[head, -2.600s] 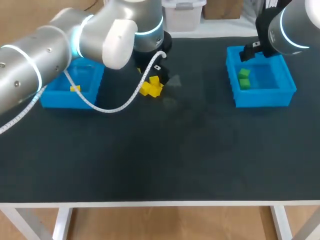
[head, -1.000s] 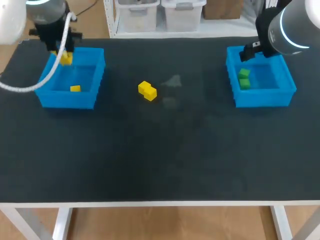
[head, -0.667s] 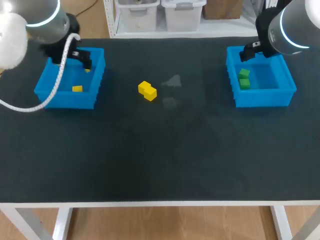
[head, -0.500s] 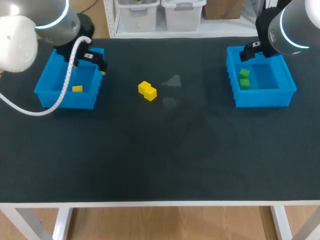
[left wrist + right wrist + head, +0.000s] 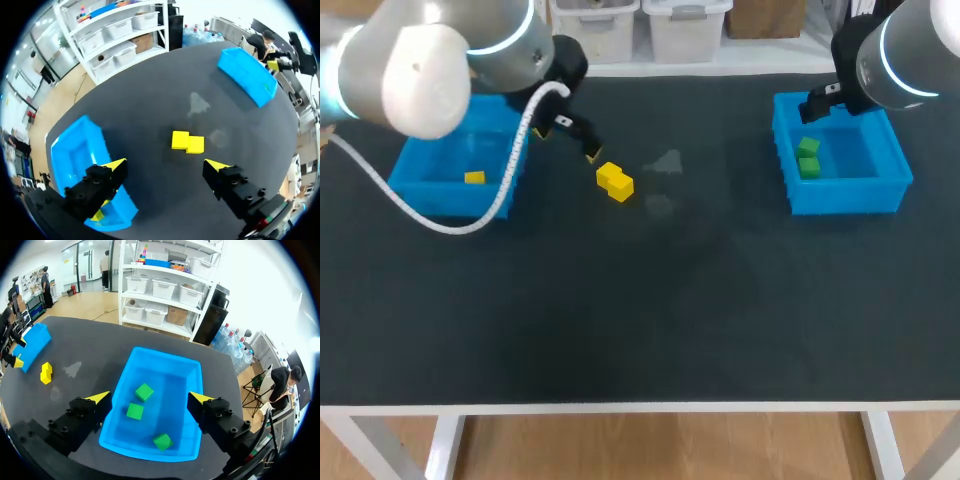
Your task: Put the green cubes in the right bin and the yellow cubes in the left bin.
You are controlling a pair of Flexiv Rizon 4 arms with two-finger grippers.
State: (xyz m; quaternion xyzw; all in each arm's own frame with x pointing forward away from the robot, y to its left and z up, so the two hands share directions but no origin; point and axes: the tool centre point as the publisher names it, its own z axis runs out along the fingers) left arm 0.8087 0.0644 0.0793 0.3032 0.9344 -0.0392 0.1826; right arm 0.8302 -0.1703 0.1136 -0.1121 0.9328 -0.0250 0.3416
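Across the black matte table top [image 5: 650, 300] the layout explains itself. My silver left arm [image 5: 410, 60] crosses above the left blue plastic bin [image 5: 455, 200]. That puts the left gripper [image 5: 565, 143] just short of the pair of small yellow cubes [image 5: 615, 180]. Its fingers stand wide apart with nothing between them, which I read as readiness for a pick. My silver right arm [image 5: 910, 50] holds the right gripper [image 5: 150, 398] over the right blue plastic bin [image 5: 845, 195], jaws likewise spread and empty. No green cube lies loose on the table, so it probably has nothing to fetch. Three small green cubes [image 5: 134, 411] lie apart on that bin's floor. One single yellow cube [image 5: 473, 177] shows in the left bin; the arm hides part of that floor.

The yellow pair sits toward the table's far side, between the bins but much nearer the left one. Its two cubes touch, slightly staggered, forming one short bar. In the head view the long axis runs diagonally, the far end toward the left bin and the near end toward the right. In the left wrist view the bar lies ahead of the open fingers, its length roughly along the line joining them. Closing as they stand would catch neither cube.
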